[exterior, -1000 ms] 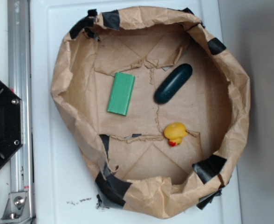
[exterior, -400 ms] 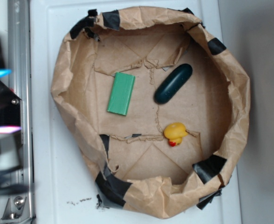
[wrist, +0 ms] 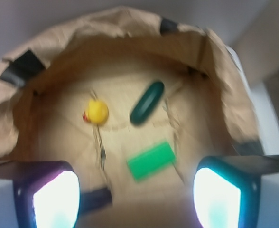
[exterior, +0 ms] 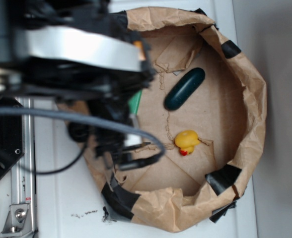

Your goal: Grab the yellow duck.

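The yellow duck (exterior: pixel 187 141) is seen lying on the floor of the brown paper basin (exterior: pixel 253 99), apart from the dark green oblong (exterior: pixel 184 89) above it. The blurred robot arm (exterior: pixel 81 54) is seen across the upper left, covering most of the green block (exterior: pixel 135 101). The gripper can be made out.

Overhead exterior; low wrist view

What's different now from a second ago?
The arm has swung in from the left and now hangs over the left side of the paper bag, hiding most of the green block. Nothing is gripped; the jaws are spread. The duck and dark green oblong haven't moved.
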`<state>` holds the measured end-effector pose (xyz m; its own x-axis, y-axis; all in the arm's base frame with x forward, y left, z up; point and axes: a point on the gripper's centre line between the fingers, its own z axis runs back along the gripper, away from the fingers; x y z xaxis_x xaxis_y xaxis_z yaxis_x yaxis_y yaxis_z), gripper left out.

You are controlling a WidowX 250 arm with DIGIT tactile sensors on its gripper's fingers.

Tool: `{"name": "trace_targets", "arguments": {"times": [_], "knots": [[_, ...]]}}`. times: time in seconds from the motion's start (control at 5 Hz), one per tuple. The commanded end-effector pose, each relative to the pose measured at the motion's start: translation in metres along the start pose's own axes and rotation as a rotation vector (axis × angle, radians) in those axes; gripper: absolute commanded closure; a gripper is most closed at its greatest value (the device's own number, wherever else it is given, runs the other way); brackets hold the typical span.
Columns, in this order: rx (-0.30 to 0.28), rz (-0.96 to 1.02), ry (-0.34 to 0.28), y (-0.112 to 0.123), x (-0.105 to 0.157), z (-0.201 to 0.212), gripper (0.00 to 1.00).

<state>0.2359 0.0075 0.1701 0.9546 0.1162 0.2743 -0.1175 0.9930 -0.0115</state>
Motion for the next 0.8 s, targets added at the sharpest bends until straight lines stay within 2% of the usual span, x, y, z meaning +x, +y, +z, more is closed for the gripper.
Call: {"name": "trace_targets", "arguments": {"times": [0.0,0.2,0.6], "knots": [[0.010,-0.125,-0.027,-0.010,0.043,-0.054,0.00],[0.032,-0.248,-0.013,-0.021,0.047,-0.086,0.00],[0.110,-0.301,0.007,-0.028,0.047,-0.114,0.00]]}}
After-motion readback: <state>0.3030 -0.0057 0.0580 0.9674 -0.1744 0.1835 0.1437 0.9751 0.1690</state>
